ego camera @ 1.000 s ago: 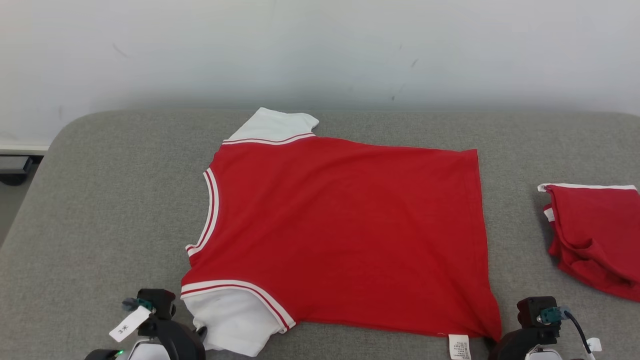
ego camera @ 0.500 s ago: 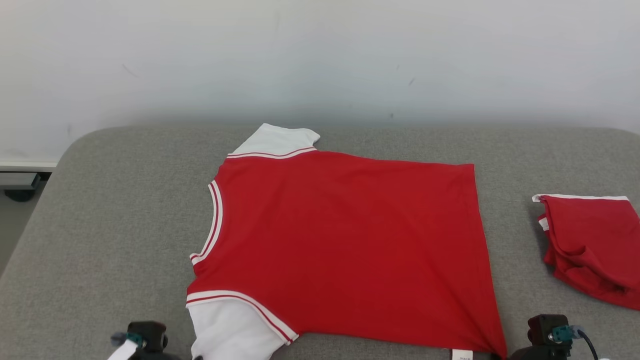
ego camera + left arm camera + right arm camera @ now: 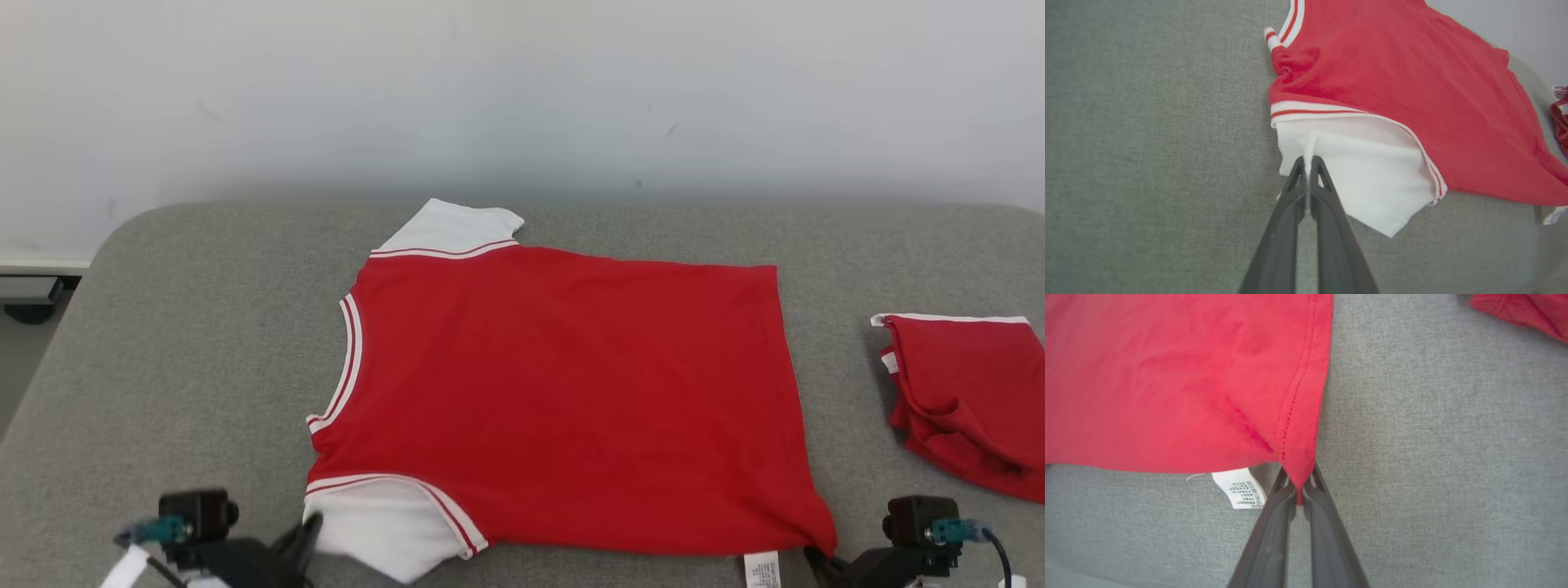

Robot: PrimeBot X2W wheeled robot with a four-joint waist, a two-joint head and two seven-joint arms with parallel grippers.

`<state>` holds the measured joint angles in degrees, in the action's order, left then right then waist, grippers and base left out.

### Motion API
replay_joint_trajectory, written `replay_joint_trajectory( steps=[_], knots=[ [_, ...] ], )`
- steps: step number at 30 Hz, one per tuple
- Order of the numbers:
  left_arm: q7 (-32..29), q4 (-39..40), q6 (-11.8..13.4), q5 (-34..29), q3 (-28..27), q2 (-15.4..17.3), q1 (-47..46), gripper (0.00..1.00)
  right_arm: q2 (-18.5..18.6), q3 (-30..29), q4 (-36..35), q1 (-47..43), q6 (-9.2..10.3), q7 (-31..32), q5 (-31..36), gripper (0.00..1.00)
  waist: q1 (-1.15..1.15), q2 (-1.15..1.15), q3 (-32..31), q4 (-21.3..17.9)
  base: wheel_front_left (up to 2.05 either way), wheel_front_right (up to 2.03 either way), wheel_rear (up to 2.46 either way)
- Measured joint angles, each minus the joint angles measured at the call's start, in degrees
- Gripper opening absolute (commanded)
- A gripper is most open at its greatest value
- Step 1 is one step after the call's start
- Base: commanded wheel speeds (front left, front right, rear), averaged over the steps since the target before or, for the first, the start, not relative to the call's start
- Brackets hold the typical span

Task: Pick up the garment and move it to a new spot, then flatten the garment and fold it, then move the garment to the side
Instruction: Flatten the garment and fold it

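Since the earlier frame the near sleeve and hem corner have crept up the frame. Two hands, both pinched shut: left hand on the white sleeve, right hand on the hem corner beside one care label, of the one spread red T-shirt mid-frame on the grey bench. A second red garment is cut off at the right edge.

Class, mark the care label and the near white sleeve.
care label (image 3: 1240, 489): right wrist view, printed middle.
near white sleeve (image 3: 1372, 171): left wrist view, flat white cloth.
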<state>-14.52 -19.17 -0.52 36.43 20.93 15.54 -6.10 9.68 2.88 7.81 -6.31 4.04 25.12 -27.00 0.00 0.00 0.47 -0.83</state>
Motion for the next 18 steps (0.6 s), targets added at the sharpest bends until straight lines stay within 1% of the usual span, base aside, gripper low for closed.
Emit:
replay_joint_trajectory(
  steps=[3,9,15,18],
  knots=[
    [-0.6,1.5,0.2,-0.1,-0.2,0.0,-3.5,0.00,0.1,-0.3,-1.0,1.4,-0.04,0.0,-0.2,0.00,0.00,0.00,0.7,0.0,0.00,0.00,0.00],
    [-2.4,2.8,2.2,-0.5,-1.4,0.0,-10.0,0.00,0.2,-0.4,-3.1,6.6,-0.81,0.7,-1.2,0.00,0.00,0.00,2.3,-0.4,0.00,0.00,0.00],
    [-4.8,2.1,3.5,-1.0,-1.5,-0.1,-14.7,0.00,0.6,0.2,-3.8,12.0,-1.58,2.7,-1.5,0.00,0.00,0.00,4.3,-1.6,0.00,0.00,0.00],
    [-5.9,1.0,3.8,-1.3,-1.5,-0.2,-17.5,0.00,1.1,0.3,-3.3,14.6,-1.79,3.7,-1.7,0.00,0.01,0.00,5.7,-2.4,0.00,0.00,0.00]
  ],
)
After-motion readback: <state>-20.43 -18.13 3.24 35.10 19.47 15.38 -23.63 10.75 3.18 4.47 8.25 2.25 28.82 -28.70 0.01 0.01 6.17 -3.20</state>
